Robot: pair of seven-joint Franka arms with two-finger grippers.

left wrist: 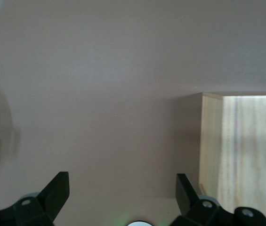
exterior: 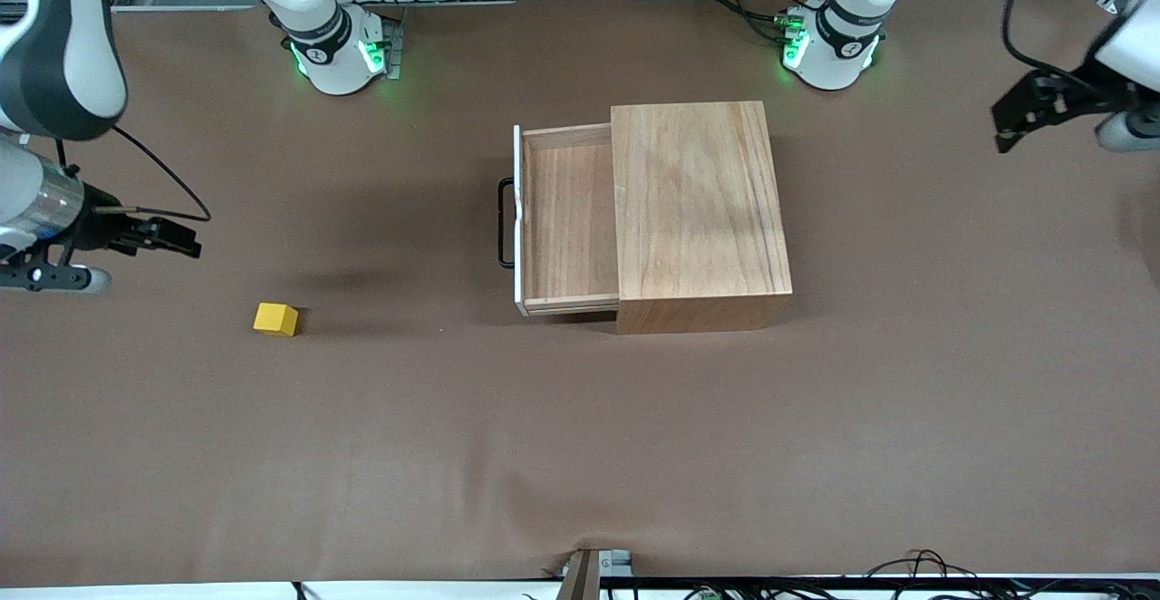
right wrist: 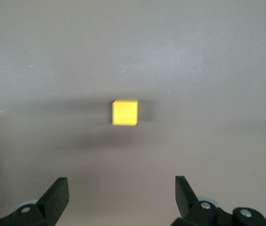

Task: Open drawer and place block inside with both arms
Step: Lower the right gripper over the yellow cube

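Drawer open, block still out on the table, both grippers released and empty.

The right gripper (right wrist: 122, 200) hangs with jaws spread wide, nothing between them, over the table toward the right arm's end; in its wrist view the block (right wrist: 124, 112) sits centred ahead of the fingers. In the front view the block (exterior: 275, 319) lies at about 8 o'clock from the drawer (exterior: 566, 219), well apart from it. The left gripper (left wrist: 123, 200) is moving, jaws likewise apart, over bare table beside the cabinet (exterior: 698, 215). Risks, as I judge them: a descent slightly off centre would nudge the small cube away; a loose pinch could drop it in transit; a low carry could clip the drawer's front panel or handle (exterior: 504, 223).
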